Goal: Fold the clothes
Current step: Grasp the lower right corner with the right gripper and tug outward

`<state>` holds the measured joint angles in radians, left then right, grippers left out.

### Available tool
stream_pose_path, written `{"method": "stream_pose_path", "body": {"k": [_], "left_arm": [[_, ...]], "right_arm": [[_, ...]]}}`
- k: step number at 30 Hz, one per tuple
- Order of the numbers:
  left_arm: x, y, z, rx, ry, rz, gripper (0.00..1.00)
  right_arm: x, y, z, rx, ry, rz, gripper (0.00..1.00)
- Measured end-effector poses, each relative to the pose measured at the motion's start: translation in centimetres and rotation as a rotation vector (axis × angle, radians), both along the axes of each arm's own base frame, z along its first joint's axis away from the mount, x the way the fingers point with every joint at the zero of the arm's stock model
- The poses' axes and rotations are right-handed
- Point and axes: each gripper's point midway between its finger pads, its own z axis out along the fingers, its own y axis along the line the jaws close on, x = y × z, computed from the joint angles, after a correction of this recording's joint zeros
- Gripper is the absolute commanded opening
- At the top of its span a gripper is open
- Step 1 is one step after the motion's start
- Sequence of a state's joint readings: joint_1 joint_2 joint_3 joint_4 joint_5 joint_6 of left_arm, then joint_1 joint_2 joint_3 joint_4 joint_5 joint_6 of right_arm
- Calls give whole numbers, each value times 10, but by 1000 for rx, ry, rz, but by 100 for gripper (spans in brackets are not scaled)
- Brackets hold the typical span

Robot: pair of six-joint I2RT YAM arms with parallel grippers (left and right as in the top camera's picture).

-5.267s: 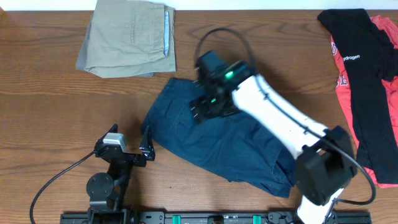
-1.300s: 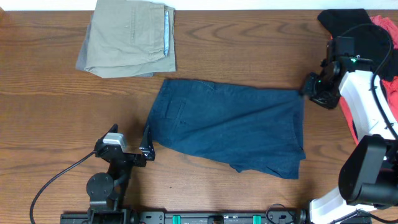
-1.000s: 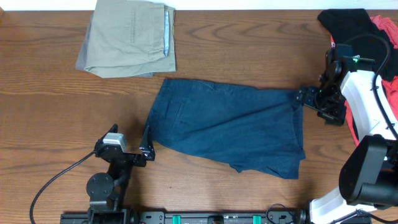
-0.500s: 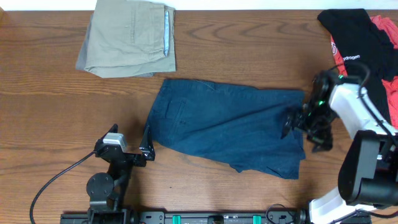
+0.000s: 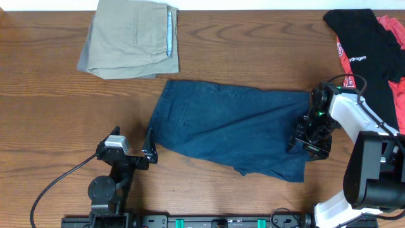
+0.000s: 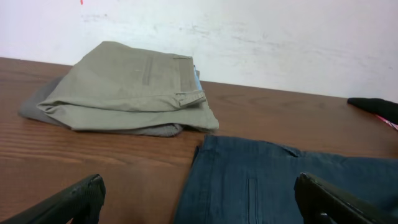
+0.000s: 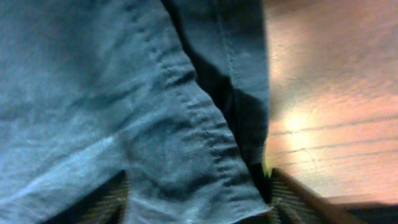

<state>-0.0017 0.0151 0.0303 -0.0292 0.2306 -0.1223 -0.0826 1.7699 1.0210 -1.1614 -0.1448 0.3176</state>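
Note:
The navy shorts [image 5: 228,130] lie spread flat across the middle of the table, waistband to the left. My right gripper [image 5: 308,140] is low over their right edge, near the lower right corner. In the right wrist view its fingers [image 7: 199,199] are apart with the stitched hem of the shorts [image 7: 124,93] between them, so it is open. My left gripper [image 5: 147,147] is open and empty at the shorts' left edge. In the left wrist view its fingers [image 6: 199,202] are spread wide, with the shorts [image 6: 273,180] ahead.
Folded khaki shorts [image 5: 130,38] lie at the back left, also in the left wrist view [image 6: 124,87]. A black garment [image 5: 367,63] and a red one [image 5: 395,95] lie at the right edge. The right arm's base stands at the front right.
The right end of the shorts has shifted toward the back. The right gripper has moved from their upper right corner down the right edge onto the fabric. The left arm has not moved.

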Motion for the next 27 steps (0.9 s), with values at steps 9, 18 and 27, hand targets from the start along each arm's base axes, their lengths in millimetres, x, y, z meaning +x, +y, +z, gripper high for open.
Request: {"method": "stream_pose_path", "body": {"k": [9, 18, 27], "left_arm": [[0, 0, 0, 0, 0, 0, 98], [0, 0, 0, 0, 0, 0, 98], [0, 0, 0, 0, 0, 0, 98]], "right_arm": [[0, -6, -1, -43, 6, -18, 1], [-4, -12, 33, -98, -82, -58, 13], [-29, -14, 95, -138, -263, -86, 1]]}}
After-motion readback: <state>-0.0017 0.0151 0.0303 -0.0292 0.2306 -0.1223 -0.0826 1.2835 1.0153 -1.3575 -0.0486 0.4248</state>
